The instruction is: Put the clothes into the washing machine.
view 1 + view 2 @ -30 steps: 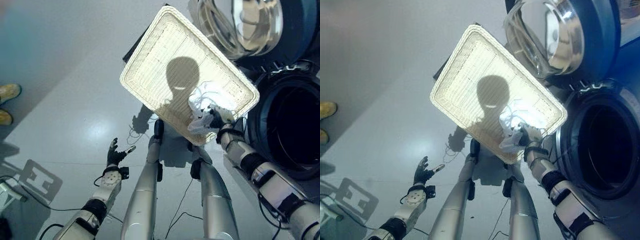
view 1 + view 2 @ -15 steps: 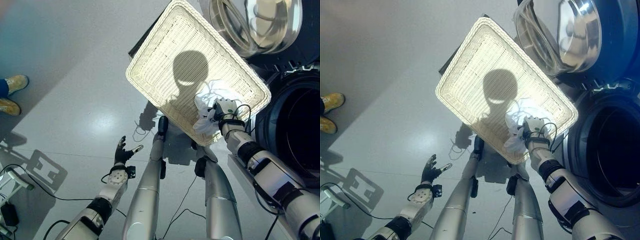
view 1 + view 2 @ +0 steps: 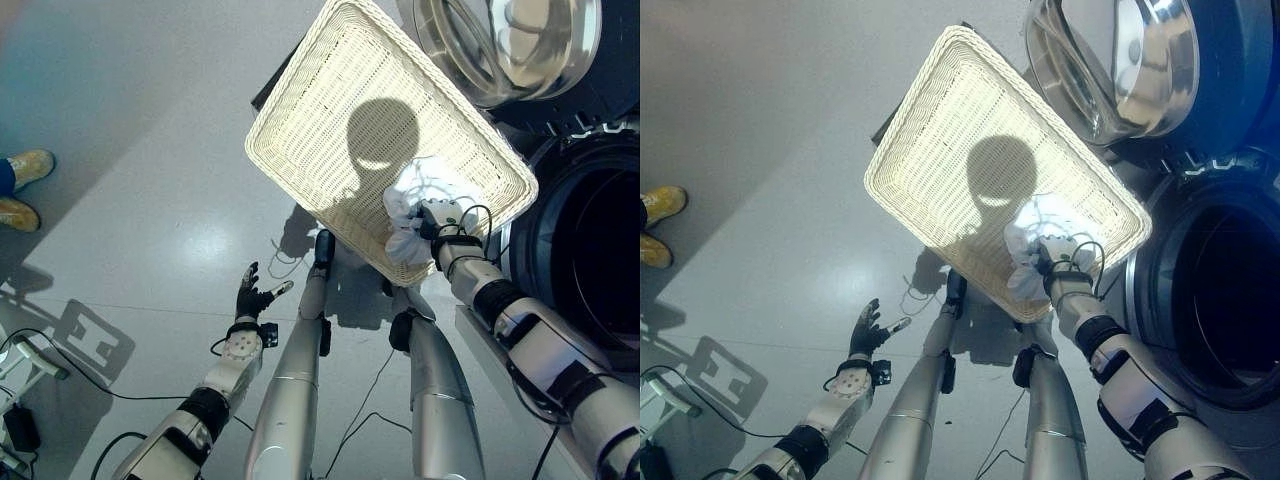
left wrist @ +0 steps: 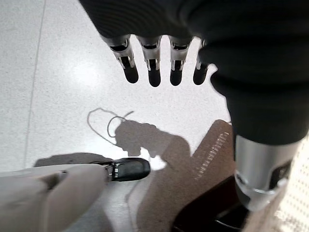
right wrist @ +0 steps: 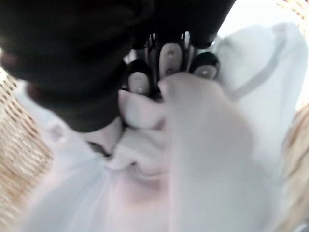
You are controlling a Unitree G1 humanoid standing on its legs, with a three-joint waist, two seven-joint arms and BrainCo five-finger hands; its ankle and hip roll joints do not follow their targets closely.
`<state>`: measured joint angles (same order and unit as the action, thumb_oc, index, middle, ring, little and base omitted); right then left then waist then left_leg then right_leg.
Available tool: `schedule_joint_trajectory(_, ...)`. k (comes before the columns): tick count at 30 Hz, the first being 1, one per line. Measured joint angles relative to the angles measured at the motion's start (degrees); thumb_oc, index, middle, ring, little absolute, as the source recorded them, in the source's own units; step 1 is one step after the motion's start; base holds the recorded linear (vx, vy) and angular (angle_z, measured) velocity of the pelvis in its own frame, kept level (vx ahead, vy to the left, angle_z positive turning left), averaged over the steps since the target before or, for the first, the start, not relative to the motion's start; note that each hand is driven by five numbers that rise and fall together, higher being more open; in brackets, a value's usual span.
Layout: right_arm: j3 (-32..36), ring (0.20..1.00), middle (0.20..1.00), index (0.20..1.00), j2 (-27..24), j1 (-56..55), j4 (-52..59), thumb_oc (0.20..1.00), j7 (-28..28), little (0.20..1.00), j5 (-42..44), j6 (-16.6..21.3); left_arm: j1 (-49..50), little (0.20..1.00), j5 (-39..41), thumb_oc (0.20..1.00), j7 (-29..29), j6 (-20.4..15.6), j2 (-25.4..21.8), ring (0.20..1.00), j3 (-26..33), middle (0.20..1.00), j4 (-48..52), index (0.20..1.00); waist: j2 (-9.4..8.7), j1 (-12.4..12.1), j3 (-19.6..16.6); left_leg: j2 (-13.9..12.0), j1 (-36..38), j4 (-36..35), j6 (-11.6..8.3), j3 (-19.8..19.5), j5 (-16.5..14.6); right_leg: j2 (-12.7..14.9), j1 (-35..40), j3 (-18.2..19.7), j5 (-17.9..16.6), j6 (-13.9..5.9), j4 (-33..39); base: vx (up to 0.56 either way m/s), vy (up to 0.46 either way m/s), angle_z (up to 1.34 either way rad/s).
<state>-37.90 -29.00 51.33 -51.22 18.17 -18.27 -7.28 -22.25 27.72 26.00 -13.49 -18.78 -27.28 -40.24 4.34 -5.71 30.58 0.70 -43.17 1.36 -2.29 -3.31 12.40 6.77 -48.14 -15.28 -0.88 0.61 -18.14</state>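
My right hand [image 3: 437,217] has its fingers curled into the white garment [image 3: 415,200], which lies in the wicker basket [image 3: 330,120] right of centre. I should close firmly, lift clear of the rim, then swing toward the drum opening [image 3: 600,265]. My left hand [image 3: 250,297] hangs open, lower left.

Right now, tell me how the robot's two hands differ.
1. The right hand is curled into the white cloth; the left hand has straight fingers and holds nothing.
2. The right hand is inside the wicker basket, beside the washing machine's open drum; the left hand hovers over bare floor, away from both.
Both have silver fingers with dark tips and a dark ribbed cover.
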Motion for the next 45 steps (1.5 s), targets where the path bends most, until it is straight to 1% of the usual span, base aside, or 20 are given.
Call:
schedule_joint_trajectory(1,0.0,1.0,1.0,1.0,0.0,0.0,0.0,1.0,0.0,1.0,0.0,0.0,0.0,1.0,0.0,1.0,0.0,0.0,0.0,1.0,0.0,1.0,0.0,1.0,0.0,0.0,0.0,0.0,0.0,0.0,0.0,0.0,0.0,0.0,0.0,0.0,0.0,0.0,0.0,0.0,0.0,0.0)
schedule_joint_trajectory(3,2.2,1.0,1.0,1.0,-3.0,-4.5,9.9,1.0,2.7,1.0,5.3,0.8,0.1,1.0,0.0,1.0,0.0,0.6,-0.2,1.0,0.6,1.0,0.8,1.0,0.0,0.2,0.0,-0.1,0.0,0.0,0.0,0.1,0.0,-0.4,0.0,0.2,-0.1,0.11,0.2,0.0,0.015,-0.02)
schedule_joint_trajectory(6,5.2,1.0,1.0,1.0,-6.4,-11.6,23.7,1.0,6.3,1.0,7.9,1.3,1.1,1.0,0.0,1.0,0.8,0.7,-0.3,1.0,1.6,1.0,2.1,1.0,-0.04,0.9,0.0,-0.1,0.0,0.0,0.07,0.4,0.0,-0.6,0.0,0.6,-0.3,0.36,0.5,-0.01,0.038,-0.03)
schedule_joint_trajectory(8,7.3,1.0,1.0,1.0,-6.2,-14.4,28.8,1.0,8.3,1.0,8.2,2.3,2.0,1.0,0.0,1.0,1.4,0.7,-0.5,1.0,2.5,1.0,2.2,1.0,-0.08,2.3,0.0,-0.1,0.1,0.0,0.16,0.5,0.1,-0.8,0.1,1.2,-0.6,0.44,0.6,0.0,0.05,-0.04)
schedule_joint_trajectory(9,9.7,1.0,1.0,1.0,-6.1,-17.7,32.4,1.0,9.3,1.0,8.4,3.1,2.7,1.0,0.0,1.0,1.6,0.6,-0.4,1.0,2.9,1.0,2.3,1.0,-0.22,3.4,0.1,-0.2,0.2,0.0,0.37,1.2,0.0,-1.3,0.2,2.9,-1.0,0.14,1.3,-0.01,0.044,-0.08)
schedule_joint_trajectory(11,11.2,1.0,1.0,1.0,-6.0,-19.7,34.1,1.0,9.9,1.0,8.4,3.9,3.0,1.0,0.0,1.0,1.6,0.6,-0.3,1.0,3.4,1.0,2.3,1.0,-0.46,3.7,0.1,-0.3,0.4,-0.1,0.55,1.9,-0.1,-1.6,0.3,3.6,-1.5,-0.07,1.9,-0.01,0.042,-0.19)
schedule_joint_trajectory(12,12.5,1.0,1.0,1.0,-5.7,-21.7,35.0,1.0,10.3,1.0,8.5,4.9,3.8,1.0,0.0,1.0,1.8,0.3,-0.3,1.0,4.3,1.0,2.2,1.0,-0.71,5.2,0.2,-0.3,0.7,-0.3,0.66,2.9,-0.1,-1.8,0.5,4.2,-2.1,-0.32,2.8,-0.02,0.049,-0.26)
schedule_joint_trajectory(15,12.8,1.0,1.0,1.0,-5.5,-23.8,35.5,1.0,10.8,1.0,9.1,6.1,4.1,1.0,0.0,1.0,1.8,0.1,-0.1,1.0,6.1,1.0,1.0,1.0,-1.26,6.7,0.3,-0.6,1.7,-1.2,1.0,4.0,0.1,-2.4,1.4,5.3,-3.1,-1.17,4.6,-0.02,0.019,-0.21)
schedule_joint_trajectory(17,12.8,1.0,1.0,1.0,-5.5,-24.4,35.5,1.0,10.8,1.0,9.4,6.5,4.1,1.0,0.0,1.0,1.8,-0.1,-0.1,1.0,6.4,1.0,0.9,1.0,-1.58,6.8,0.3,-0.7,2.1,-1.4,1.0,4.6,0.1,-2.6,1.9,5.5,-3.4,-1.42,5.4,-0.01,0.011,-0.17)
schedule_joint_trajectory(19,12.7,1.0,1.0,1.0,-5.4,-24.8,35.9,1.0,10.9,1.0,9.5,7.2,4.1,1.0,0.0,1.0,1.8,-0.9,-0.1,1.0,6.5,1.0,0.5,1.0,-1.64,7.9,0.2,-0.9,2.4,-2.1,0.94,4.8,0.1,-2.9,2.1,5.5,-3.7,-1.81,6.0,-0.01,0.01,-0.08)
schedule_joint_trajectory(22,12.8,1.0,1.0,1.0,-5.4,-24.8,37.0,1.0,11.2,1.0,9.5,7.8,4.2,1.0,0.0,1.0,1.8,-1.0,0.2,1.0,6.4,1.0,0.2,1.0,-1.64,8.0,0.2,-0.9,2.4,-2.1,0.94,4.8,0.1,-3.0,2.1,5.7,-3.7,-1.83,6.1,0.0,0.0,0.0)
schedule_joint_trajectory(25,12.7,1.0,1.0,1.0,-5.3,-24.6,37.8,1.0,12.2,1.0,8.4,9.5,4.2,1.0,0.0,1.0,1.7,-1.3,0.3,1.0,6.4,1.0,-0.1,1.0,-1.64,8.0,0.2,-0.9,2.4,-2.2,0.97,4.9,0.1,-3.1,2.1,5.8,-3.8,-1.66,6.4,0.0,0.0,0.0)
schedule_joint_trajectory(28,12.4,1.0,1.0,1.0,-5.4,-23.4,37.8,1.0,13.7,1.0,4.0,9.7,4.1,1.0,0.0,1.0,1.6,-1.7,0.3,1.0,6.4,1.0,-1.0,1.0,-1.64,7.9,0.2,-0.9,2.4,-2.5,0.99,4.8,0.1,-3.1,2.1,5.8,-3.8,-1.59,6.5,0.0,0.0,0.0)
schedule_joint_trajectory(31,11.8,1.0,1.0,1.0,-5.6,-21.1,37.6,1.0,14.9,1.0,-2.2,8.9,4.1,1.0,0.0,1.0,1.4,-1.7,0.3,1.0,6.3,1.0,-1.5,1.0,-1.64,7.7,0.2,-0.8,2.4,-2.6,1.1,4.8,0.2,-2.9,2.1,5.8,-3.9,-1.52,6.5,0.0,0.0,0.0)
schedule_joint_trajectory(34,7.2,1.0,1.0,1.0,-7.4,-15.8,36.4,1.0,17.0,1.0,-8.0,6.4,4.0,1.0,0.0,1.0,1.3,-2.0,0.3,1.0,6.0,1.0,-2.0,1.0,-1.63,7.5,0.2,-0.7,2.4,-2.6,1.27,4.7,0.3,-2.7,2.1,5.5,-3.9,-1.54,6.5,0.0,0.0,0.0)
schedule_joint_trajectory(35,7.2,1.0,1.0,1.0,-7.4,-15.3,36.3,1.0,17.3,1.0,-8.5,6.2,4.0,1.0,0.0,1.0,1.2,-2.0,0.3,1.0,6.0,1.0,-2.0,1.0,-1.62,7.4,0.2,-0.7,2.4,-2.6,1.28,4.6,0.3,-2.6,2.1,5.5,-3.8,-1.54,6.5,0.0,0.0,0.0)
schedule_joint_trajectory(36,6.5,1.0,1.0,1.0,-7.5,-13.8,35.2,1.0,18.9,1.0,-9.9,5.6,3.8,1.0,0.0,1.0,1.1,-2.1,0.3,1.0,5.9,1.0,-2.3,1.0,-1.6,6.4,0.2,-0.7,2.4,-2.6,1.28,4.6,0.3,-2.6,2.1,5.5,-3.8,-1.58,6.4,0.0,0.0,0.0)
schedule_joint_trajectory(39,4.5,1.0,1.0,1.0,-7.6,-11.0,31.6,1.0,21.2,1.0,-12.4,4.1,3.2,1.0,0.0,1.0,1.1,-2.1,0.2,1.0,5.8,1.0,-3.2,1.0,-1.59,5.8,0.2,-0.7,2.3,-2.7,1.27,4.4,0.4,-2.6,2.1,5.4,-3.8,-1.57,6.4,0.0,-0.004,0.01)
schedule_joint_trajectory(43,4.3,1.0,1.0,1.0,-7.8,-10.5,31.8,1.0,23.7,1.0,-13.8,4.8,3.2,1.0,0.0,1.0,1.1,-2.1,0.2,1.0,5.0,1.0,-3.4,1.0,-1.59,5.0,0.2,-0.6,2.1,-2.7,1.25,4.0,0.4,-2.5,2.1,5.3,-3.7,-1.54,6.4,0.0,-0.003,0.04)
schedule_joint_trajectory(45,4.2,1.0,1.0,1.0,-7.7,-10.3,32.0,1.0,23.8,1.0,-13.8,5.7,3.2,1.0,-0.1,1.0,1.1,-2.0,0.3,1.0,4.8,1.0,-3.4,1.0,-1.59,4.8,0.2,-0.5,2.0,-2.7,1.3,3.8,0.5,-2.4,2.0,5.2,-3.7,-1.55,6.4,0.0,-0.007,0.05)
